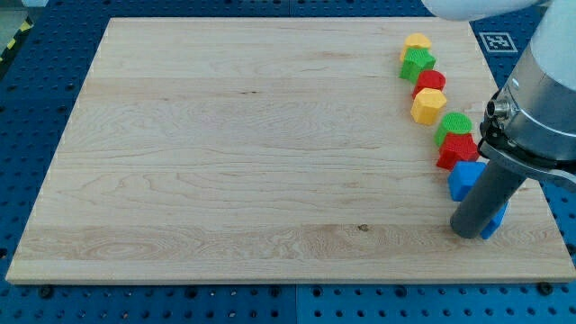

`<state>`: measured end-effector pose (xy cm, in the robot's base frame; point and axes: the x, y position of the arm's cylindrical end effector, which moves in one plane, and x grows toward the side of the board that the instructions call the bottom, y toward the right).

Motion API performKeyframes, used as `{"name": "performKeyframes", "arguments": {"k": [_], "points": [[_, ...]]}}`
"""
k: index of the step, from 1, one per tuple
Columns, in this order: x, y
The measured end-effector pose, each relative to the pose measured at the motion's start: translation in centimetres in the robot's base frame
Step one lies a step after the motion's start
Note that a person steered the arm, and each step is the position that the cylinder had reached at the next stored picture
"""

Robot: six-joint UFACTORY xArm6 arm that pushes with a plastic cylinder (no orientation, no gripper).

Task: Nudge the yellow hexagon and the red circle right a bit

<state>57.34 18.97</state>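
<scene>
The yellow hexagon (428, 106) lies near the board's right edge, just below and touching the red circle (430, 81). They are part of a curved line of blocks. My tip (468, 230) rests on the board at the lower right, well below both. It sits next to a blue block (464, 178) and in front of a second blue block (496, 219), which the rod partly hides.
A yellow block (417, 41) and a green star (418, 64) lie above the red circle. A green block (454, 125) and a red block (458, 150) lie below the hexagon. The board's right edge (515, 108) is close by. The arm's body (540, 108) hangs over that side.
</scene>
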Motion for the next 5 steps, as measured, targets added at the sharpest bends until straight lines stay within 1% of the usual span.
{"name": "performKeyframes", "arguments": {"k": [1,2,4,5], "points": [[0.0,-3.0],[0.0,-7.8],[0.0,-8.3],[0.8,-8.6]]}}
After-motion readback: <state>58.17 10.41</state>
